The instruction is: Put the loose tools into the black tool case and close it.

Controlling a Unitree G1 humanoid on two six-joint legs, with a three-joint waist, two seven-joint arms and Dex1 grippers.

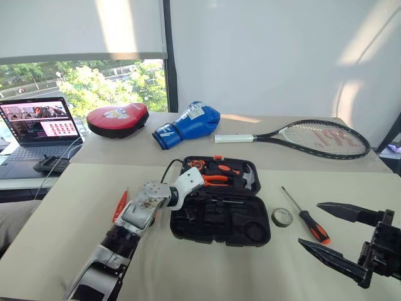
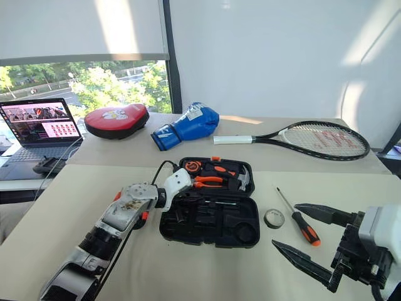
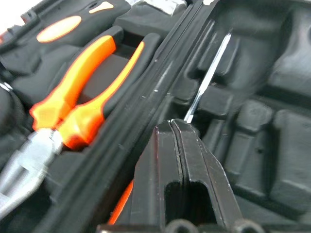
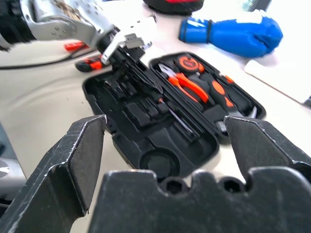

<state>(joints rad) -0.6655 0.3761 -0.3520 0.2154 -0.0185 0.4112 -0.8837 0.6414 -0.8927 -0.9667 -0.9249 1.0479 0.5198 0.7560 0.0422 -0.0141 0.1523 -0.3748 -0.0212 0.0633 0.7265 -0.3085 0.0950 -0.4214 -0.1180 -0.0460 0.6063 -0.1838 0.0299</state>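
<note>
The black tool case (image 1: 219, 238) lies open at the table's middle. Its far half holds orange-handled pliers (image 1: 215, 180) and a hammer (image 1: 249, 177). My left gripper (image 3: 176, 124) is shut over the near half's left end. A screwdriver's steel shaft (image 3: 209, 73) runs out from under its fingertips, lying in the recesses; I cannot tell whether they touch. Right of the case, a long screwdriver (image 1: 307, 216) and a grey tape roll (image 1: 282, 217) lie on the table. An orange tool (image 1: 119, 205) lies left of my left arm. My right gripper (image 1: 341, 235) hangs open and empty at the near right.
Along the table's back lie a red punch pad (image 1: 118, 119), a blue boxing glove (image 1: 188, 124) and a tennis racket (image 1: 313, 138). A laptop (image 1: 41, 125) stands on a lower desk at the far left. A black cable (image 1: 168, 168) runs from my left wrist.
</note>
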